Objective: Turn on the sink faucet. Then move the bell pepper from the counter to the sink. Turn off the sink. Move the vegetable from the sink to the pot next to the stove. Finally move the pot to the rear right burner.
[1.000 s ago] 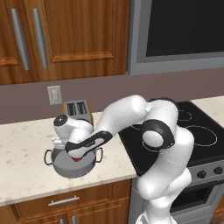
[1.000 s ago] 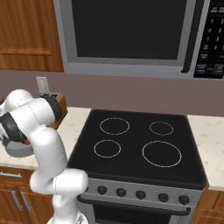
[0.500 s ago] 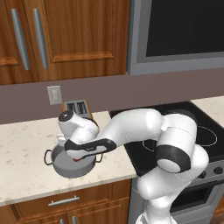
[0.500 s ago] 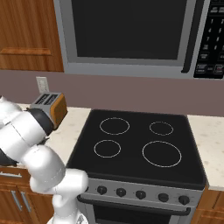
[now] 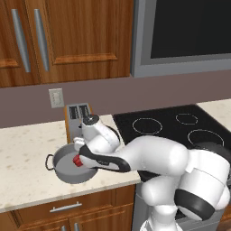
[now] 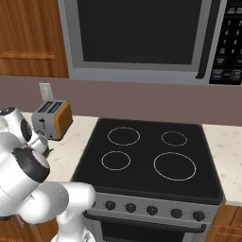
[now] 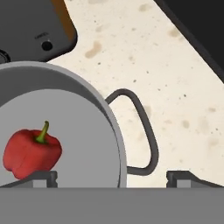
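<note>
Left base view, left to right: the pot (image 5: 68, 168) sits on the surface (image 5: 22, 158), grey, round, a loop handle showing on its left rim. The pepper (image 5: 77, 160) lies inside it, a red patch near the middle, partly hidden by my arm. My end effector (image 5: 80, 159) hangs over the pot's right rim. Behind the pot stands the toaster (image 5: 76, 118), against the wall. To the right lies the stove (image 5: 171, 128), black glass with white rings, no pan on any burner.

Hand view: the pepper (image 7: 31, 151) rests on the pot's flat grey floor, low at the left. It lies tipped, its green stem pointing up and a little right in this view; its body is squat, slightly wider than tall, so the long axis is hard to call. Nothing else is in the pot (image 7: 87, 113). The pot's right handle arches out over the speckled surface (image 7: 175, 87). My end effector (image 7: 116, 178) has its fingers spread wide apart, one tip over the pot's floor beside the pepper, the other outside the rim near the handle, straddling the pot wall. They grip nothing.

Right base view: toaster (image 6: 51, 119) at left, stove (image 6: 151, 151) in the middle.
</note>
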Controlling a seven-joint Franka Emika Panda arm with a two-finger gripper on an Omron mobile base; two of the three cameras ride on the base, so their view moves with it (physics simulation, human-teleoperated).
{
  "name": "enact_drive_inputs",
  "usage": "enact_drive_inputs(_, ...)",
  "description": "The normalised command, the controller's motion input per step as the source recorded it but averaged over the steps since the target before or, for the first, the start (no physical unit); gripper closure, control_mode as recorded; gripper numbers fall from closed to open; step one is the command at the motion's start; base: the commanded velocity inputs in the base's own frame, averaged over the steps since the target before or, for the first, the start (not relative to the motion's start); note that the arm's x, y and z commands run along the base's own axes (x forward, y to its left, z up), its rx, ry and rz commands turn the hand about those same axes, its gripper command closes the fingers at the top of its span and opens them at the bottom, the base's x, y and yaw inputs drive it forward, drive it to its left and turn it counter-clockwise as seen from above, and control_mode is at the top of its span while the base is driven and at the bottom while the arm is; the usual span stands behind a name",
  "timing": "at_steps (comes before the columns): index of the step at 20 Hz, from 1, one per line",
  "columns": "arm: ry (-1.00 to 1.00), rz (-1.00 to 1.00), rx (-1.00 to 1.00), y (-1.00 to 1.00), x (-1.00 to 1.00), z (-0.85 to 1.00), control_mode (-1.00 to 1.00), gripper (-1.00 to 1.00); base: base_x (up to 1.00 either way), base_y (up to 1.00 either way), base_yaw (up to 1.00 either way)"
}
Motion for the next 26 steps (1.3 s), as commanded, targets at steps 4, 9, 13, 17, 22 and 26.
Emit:
enact_drive_inputs(4, 0.0, 0.0, 0.07, -0.2, -0.01, 0.0, -1.0, -1.0, 0.0, 0.0, 0.0)
enact_drive_inputs(9, 0.0, 0.0, 0.06, -0.16, 0.0, 0.0, -1.0, -1.0, 0.0, 0.0, 0.0)
enact_drive_inputs(13, 0.0, 0.0, 0.05, -0.11, 0.0, 0.0, -1.0, -1.0, 0.0, 0.0, 0.0)
enact_drive_inputs(17, 0.0, 0.0, 0.05, -0.12, 0.0, 0.0, -1.0, -1.0, 0.0, 0.0, 0.0)
enact_drive_inputs(22, 0.0, 0.0, 0.04, -0.03, 0.01, -0.01, -1.0, -1.0, 0.0, 0.0, 0.0)
enact_drive_inputs(26, 0.0, 0.0, 0.03, 0.0, 0.08, -0.05, -1.0, -1.0, 0.0, 0.0, 0.0)
